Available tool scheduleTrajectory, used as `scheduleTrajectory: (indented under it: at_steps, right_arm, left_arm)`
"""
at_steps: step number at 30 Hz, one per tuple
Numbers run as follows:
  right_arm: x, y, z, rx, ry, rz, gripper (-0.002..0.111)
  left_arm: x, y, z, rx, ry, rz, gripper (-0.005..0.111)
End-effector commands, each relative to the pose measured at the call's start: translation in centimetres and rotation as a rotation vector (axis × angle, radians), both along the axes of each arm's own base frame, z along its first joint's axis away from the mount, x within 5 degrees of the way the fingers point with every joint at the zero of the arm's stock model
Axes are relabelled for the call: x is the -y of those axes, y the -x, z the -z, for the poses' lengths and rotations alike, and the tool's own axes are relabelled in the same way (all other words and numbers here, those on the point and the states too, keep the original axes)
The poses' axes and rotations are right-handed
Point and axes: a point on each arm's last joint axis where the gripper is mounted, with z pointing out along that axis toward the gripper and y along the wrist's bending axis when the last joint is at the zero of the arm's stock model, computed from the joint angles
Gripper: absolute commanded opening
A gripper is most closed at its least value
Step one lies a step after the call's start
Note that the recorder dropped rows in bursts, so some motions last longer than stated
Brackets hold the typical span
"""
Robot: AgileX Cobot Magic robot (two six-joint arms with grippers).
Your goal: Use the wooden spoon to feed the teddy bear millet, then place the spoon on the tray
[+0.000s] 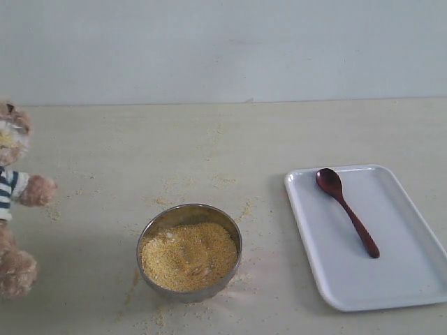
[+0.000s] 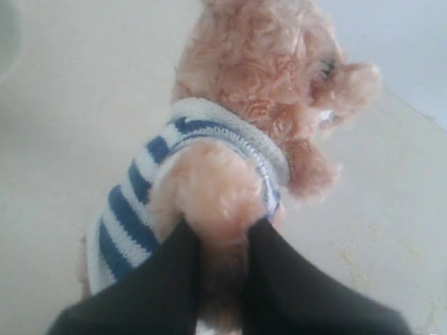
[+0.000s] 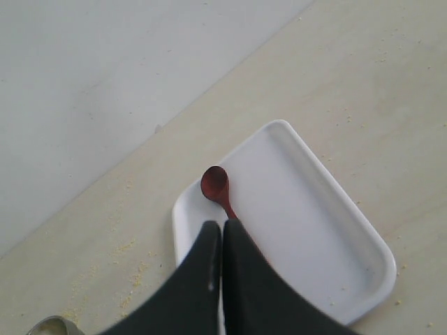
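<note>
The teddy bear (image 1: 10, 195) sits at the table's left edge, only partly in the exterior view. In the left wrist view my left gripper (image 2: 222, 227) is shut on the teddy bear (image 2: 258, 77), its plush fur pinched between the black fingers (image 2: 160, 279) at the striped shirt. The wooden spoon (image 1: 346, 209) lies on the white tray (image 1: 412, 272) at the right. My right gripper (image 3: 222, 225) is shut and empty, hovering above the wooden spoon (image 3: 215, 185) and tray (image 3: 314, 223); its fingers hide the handle. Millet (image 1: 188, 255) fills a bowl. Neither gripper shows in the exterior view.
The round metal bowl (image 1: 234, 230) stands front and centre, between bear and tray. Loose millet specks (image 1: 216, 180) are scattered on the beige table around it. A pale wall runs behind the table. The bowl's rim (image 3: 52, 324) peeks into the right wrist view.
</note>
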Motion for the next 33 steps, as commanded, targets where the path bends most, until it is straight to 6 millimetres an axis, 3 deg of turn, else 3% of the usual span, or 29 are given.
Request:
scheduleTrajectory:
  at_steps: [1, 3, 7, 10, 13, 16, 20, 23, 25, 27, 33]
  right_arm:
    - [0.0, 0.0, -0.1, 0.010, 0.009, 0.000, 0.000]
    - [0.0, 0.0, -0.1, 0.010, 0.009, 0.000, 0.000]
    - [0.0, 0.0, -0.1, 0.010, 0.009, 0.000, 0.000]
    - [0.0, 0.0, -0.1, 0.010, 0.009, 0.000, 0.000]
    - [0.0, 0.0, -0.1, 0.010, 0.009, 0.000, 0.000]
    - [0.0, 0.0, -0.1, 0.010, 0.009, 0.000, 0.000]
    - [0.0, 0.0, -0.1, 0.010, 0.009, 0.000, 0.000]
    - [0.0, 0.0, -0.1, 0.010, 0.009, 0.000, 0.000]
    - [0.0, 0.0, -0.1, 0.010, 0.009, 0.000, 0.000]
    - [0.0, 0.0, -0.1, 0.010, 0.009, 0.000, 0.000]
    - [0.0, 0.0, -0.1, 0.010, 0.009, 0.000, 0.000]
  left_arm:
    - [0.4, -0.5, -0.1, 0.036, 0.041, 0.048, 0.013]
    - [0.4, -0.6, 0.2, 0.025, 0.058, 0.061, 0.025]
    - [0.4, -0.6, 0.4, 0.015, 0.058, 0.070, 0.064]
    - [0.4, -0.6, 0.4, 0.013, 0.070, 0.056, 0.085]
    - [0.2, -0.7, 0.3, 0.021, 0.082, 0.029, 0.095]
    - [0.2, -0.9, -0.2, 0.050, 0.105, 0.008, 0.096]
    - [-0.2, -1.6, -2.0, 0.106, 0.114, -0.004, 0.092]
    - [-0.4, -2.1, -3.6, 0.136, 0.155, -0.020, 0.073]
    - [-0.4, -2.2, -4.1, 0.146, 0.174, -0.023, 0.044]
    - [-0.3, -2.3, -4.2, 0.151, 0.180, -0.015, 0.007]
    - [-0.9, -2.3, -4.2, 0.161, 0.143, -0.092, 0.005]
